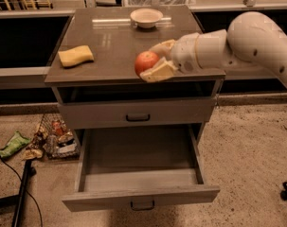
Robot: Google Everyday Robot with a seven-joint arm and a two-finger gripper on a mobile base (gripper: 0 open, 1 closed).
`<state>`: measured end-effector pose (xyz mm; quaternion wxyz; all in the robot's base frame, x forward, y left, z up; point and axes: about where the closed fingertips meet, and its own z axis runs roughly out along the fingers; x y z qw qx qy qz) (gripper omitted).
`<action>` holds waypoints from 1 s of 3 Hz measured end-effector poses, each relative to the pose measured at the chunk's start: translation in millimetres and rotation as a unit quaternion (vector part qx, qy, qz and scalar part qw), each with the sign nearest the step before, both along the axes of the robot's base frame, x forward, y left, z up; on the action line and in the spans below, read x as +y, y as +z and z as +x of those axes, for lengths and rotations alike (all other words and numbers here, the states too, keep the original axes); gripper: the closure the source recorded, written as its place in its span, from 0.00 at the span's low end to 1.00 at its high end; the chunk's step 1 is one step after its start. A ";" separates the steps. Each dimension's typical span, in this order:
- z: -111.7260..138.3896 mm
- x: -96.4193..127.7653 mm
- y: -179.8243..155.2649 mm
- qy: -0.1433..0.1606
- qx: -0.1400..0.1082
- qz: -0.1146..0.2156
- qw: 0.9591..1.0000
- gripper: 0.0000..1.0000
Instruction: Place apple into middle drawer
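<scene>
The wide grey wooden middle drawer (pixel 110 197), below the gripper, is open, and no apple is in it. The round red apple (pixel 145 62) is squeezed tight in the white robot gripper (pixel 151 62). Grabbing is done. Lowering it and letting go are left. The apple is round, with no long side, and I cannot see its stem.

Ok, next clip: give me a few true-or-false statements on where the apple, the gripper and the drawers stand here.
1. The gripper is shut on the apple. True.
2. The apple lies inside the middle drawer. False: the gripper holds it up at the front edge of the cabinet top.
3. The middle drawer is pulled open. True.
4. The yellow sponge sits in the cream bowl. False: it lies on the left of the cabinet top, apart from the bowl at the back.
5. The upper drawer is closed. True.
</scene>
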<state>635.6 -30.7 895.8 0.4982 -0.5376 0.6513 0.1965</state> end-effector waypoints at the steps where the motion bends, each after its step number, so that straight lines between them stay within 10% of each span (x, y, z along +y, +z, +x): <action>1: -37.6 4.1 -30.9 0.015 0.000 0.011 1.000 1.00; 3: -61.6 5.0 -115.4 0.006 0.029 0.073 0.997 1.00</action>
